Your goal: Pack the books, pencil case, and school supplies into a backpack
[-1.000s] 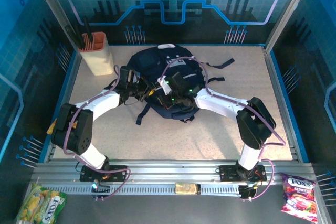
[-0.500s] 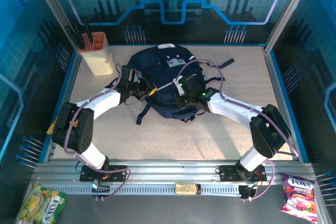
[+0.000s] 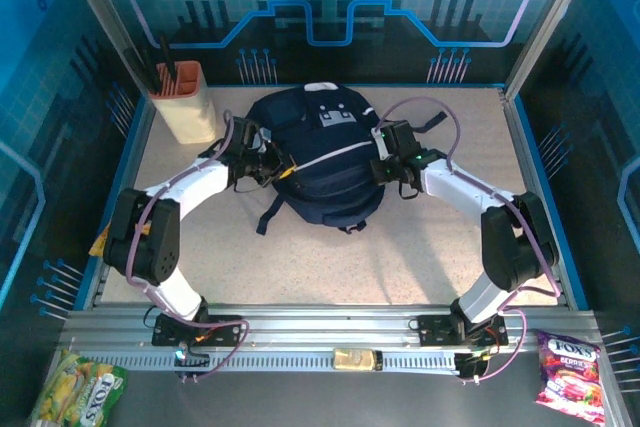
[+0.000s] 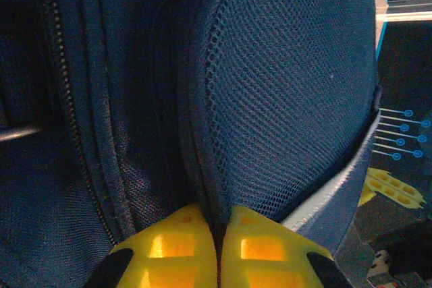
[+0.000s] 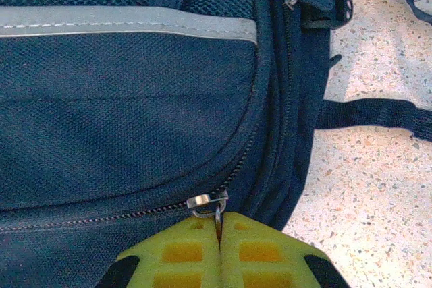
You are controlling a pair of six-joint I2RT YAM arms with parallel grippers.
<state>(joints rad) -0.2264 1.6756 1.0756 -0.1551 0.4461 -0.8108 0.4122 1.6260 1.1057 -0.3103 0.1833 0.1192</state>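
Observation:
The navy backpack (image 3: 330,187) lies flat in the middle of the table, its grey patches toward the back. My left gripper (image 3: 278,169) is at its left side, shut on a fabric seam (image 4: 202,187) beside the mesh pocket (image 4: 290,85). My right gripper (image 3: 378,165) is at the backpack's right side, shut (image 5: 219,219) on the metal zipper pull (image 5: 217,208), just below the slider (image 5: 204,200) of a front compartment (image 5: 121,99). The zipper teeth left of the slider look joined. The books and pencil case are out of view.
A beige holder (image 3: 183,107) with dark pens stands at the back left. Black straps (image 5: 378,112) trail onto the speckled table (image 3: 300,267) right of the backpack. Snack bags (image 3: 570,367) lie beyond the front rail.
My right gripper has travelled from the backpack's front middle round to its right side, still shut on the zipper pull. The left gripper has barely moved.

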